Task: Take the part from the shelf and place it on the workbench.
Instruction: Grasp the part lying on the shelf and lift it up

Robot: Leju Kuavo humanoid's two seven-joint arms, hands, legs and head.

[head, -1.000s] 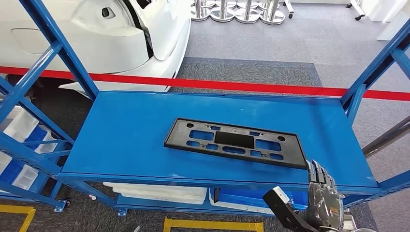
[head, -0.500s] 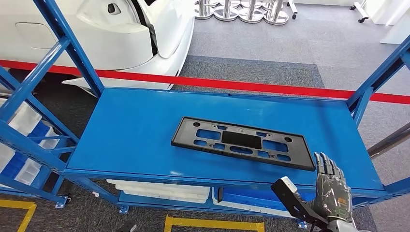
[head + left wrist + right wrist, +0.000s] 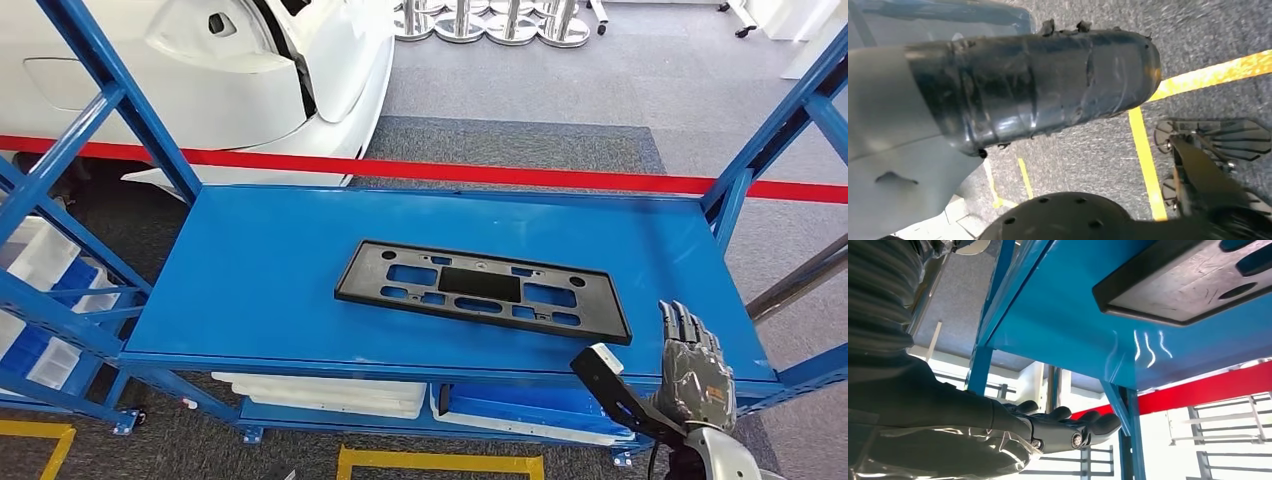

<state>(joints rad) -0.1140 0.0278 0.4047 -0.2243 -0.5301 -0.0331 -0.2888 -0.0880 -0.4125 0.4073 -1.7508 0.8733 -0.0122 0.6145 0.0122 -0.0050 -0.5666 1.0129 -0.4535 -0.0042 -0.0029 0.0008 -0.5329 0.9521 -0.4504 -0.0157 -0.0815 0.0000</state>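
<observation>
One part (image 3: 483, 292) flat on blue shelf (image 3: 260, 270) | grey carpet, red line behind | right hand (image 3: 695, 365) spread, empty

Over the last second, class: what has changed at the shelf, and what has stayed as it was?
The right hand has risen a little at the shelf's front right corner, open and holding nothing. The head camera swayed slightly, so the whole picture shifts. The part lies flat on the shelf as before, untouched.
</observation>
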